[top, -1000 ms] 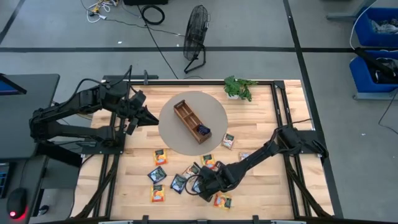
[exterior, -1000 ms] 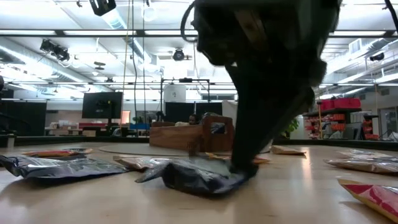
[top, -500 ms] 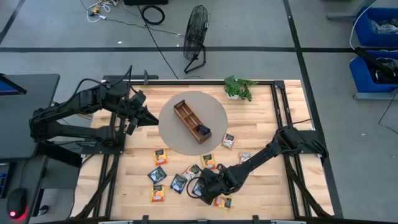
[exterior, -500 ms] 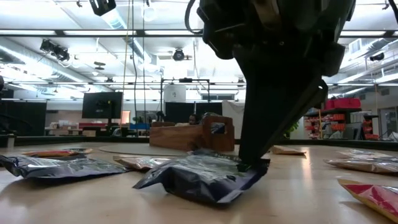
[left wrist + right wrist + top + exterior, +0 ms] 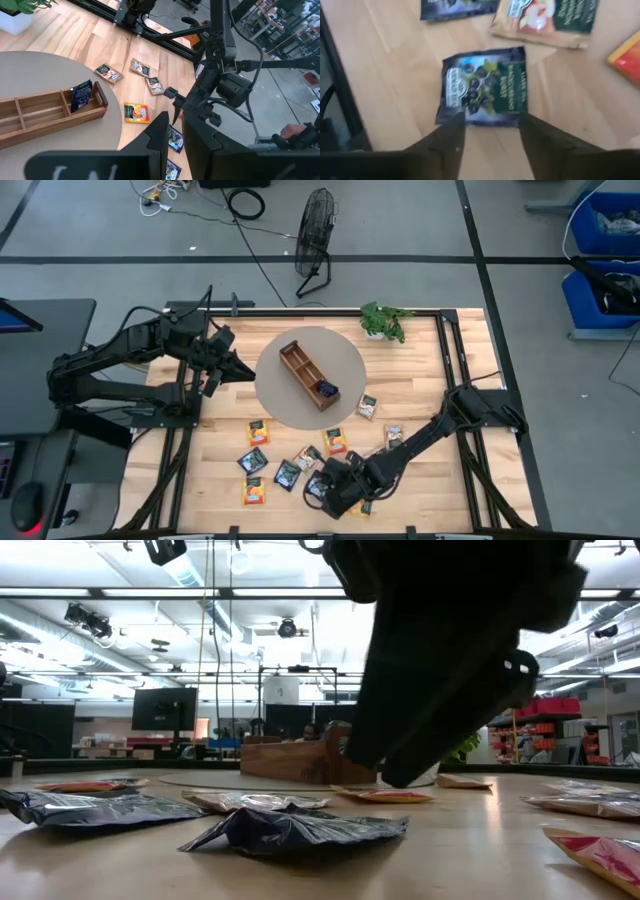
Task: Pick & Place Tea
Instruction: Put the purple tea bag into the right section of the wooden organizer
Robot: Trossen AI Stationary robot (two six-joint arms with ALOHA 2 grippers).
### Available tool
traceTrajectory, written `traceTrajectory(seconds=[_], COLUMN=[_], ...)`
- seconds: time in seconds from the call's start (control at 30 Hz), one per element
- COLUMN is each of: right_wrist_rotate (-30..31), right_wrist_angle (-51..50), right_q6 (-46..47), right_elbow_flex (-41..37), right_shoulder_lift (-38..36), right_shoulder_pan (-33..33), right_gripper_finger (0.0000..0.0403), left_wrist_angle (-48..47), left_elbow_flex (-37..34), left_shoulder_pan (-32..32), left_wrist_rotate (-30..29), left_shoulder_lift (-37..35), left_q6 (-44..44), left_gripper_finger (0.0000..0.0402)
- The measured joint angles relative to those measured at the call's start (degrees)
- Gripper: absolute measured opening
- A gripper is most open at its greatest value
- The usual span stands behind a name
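Right end effector [image 5: 335,492] poised over a dark blue tea sachet [image 5: 318,486]

High view: sachet flat on the tabletop [image 5: 440,480], six o'clock of the wooden tray [image 5: 300,368]. Low view: nothing touches it. Right wrist view: fingers apart, straddling the sachet's near edge. Step: grasping; next, descend and close. Left end effector [image 5: 228,366] waits, nearly together.

Dark blue sachet [image 5: 295,830], crumpled, flat on the wooden tabletop [image 5: 470,860] at lower centre, with the dark bulk of the right gripper [image 5: 450,660] above it at upper right, apart from it. Second dark sachet [image 5: 85,808] at lower left; orange sachet [image 5: 385,796] at centre; red-and-yellow sachet [image 5: 600,855] at lower right. Wooden tray [image 5: 300,758] at mid-frame behind them, a dark sachet [image 5: 345,746] standing in its right end.
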Motion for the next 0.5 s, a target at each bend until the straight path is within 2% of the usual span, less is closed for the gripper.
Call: traceTrajectory(seconds=[0.17,0.5], right_wrist_rotate=[3.26,2.52], right_wrist_angle=[0.16,1.05], right_q6=[-0.86,-3.36], right_elbow_flex=[0.07,0.37], right_shoulder_lift=[1.04,4.59], right_shoulder_pan=[0.0,-0.3], right_gripper_finger=[0.0239,0.0242], left_wrist_angle=[0.01,-0.06], left_elbow_flex=[0.0,0.0], left_shoulder_pan=[0.01,0.0], left_wrist_rotate=[0.0,0.01], left_shoulder_lift=[0.0,-0.02], left_q6=[0.0,0.02], left_gripper_finger=[0.0058,0.0058])
